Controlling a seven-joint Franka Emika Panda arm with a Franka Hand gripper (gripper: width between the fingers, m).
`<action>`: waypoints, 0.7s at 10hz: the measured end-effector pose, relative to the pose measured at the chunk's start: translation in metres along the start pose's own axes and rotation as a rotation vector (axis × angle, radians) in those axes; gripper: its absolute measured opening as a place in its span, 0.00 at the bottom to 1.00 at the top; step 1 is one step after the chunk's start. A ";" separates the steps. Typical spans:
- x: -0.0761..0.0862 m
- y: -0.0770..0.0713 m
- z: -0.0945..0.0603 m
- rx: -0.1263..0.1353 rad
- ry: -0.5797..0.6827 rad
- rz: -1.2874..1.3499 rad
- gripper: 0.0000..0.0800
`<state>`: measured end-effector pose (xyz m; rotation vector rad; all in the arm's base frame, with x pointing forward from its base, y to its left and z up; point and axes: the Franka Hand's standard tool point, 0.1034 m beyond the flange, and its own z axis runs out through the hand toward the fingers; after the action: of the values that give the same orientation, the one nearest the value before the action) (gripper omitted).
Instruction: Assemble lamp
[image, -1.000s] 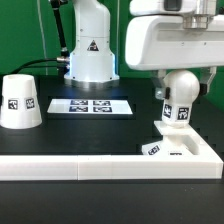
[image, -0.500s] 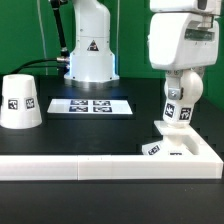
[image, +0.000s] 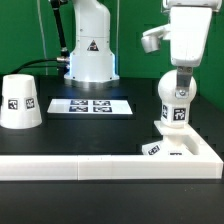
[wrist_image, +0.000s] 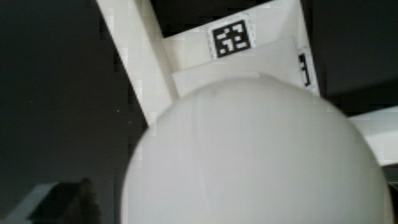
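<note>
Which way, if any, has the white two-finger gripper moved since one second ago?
None. The gripper has only turned in place, staying above the white ball bulb.

The bulb (image: 177, 103) stands straight beneath the gripper (image: 180, 80), seated on the base (image: 168, 149). The base lies on the surface (image: 100, 135), tucked into the inner corner of the wall (image: 100, 166), which runs in front of it. The shade (image: 20, 102) stands well off to the exterior view's left of the gripper. The marker board (image: 92, 104) lies flat between them, farther back.
</note>
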<state>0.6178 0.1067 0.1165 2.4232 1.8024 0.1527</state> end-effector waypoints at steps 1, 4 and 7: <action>-0.002 0.000 0.001 0.003 -0.002 -0.019 0.87; -0.008 -0.002 0.007 0.009 -0.015 -0.091 0.87; -0.009 -0.001 0.008 0.010 -0.016 -0.086 0.73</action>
<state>0.6151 0.0982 0.1085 2.3418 1.9004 0.1167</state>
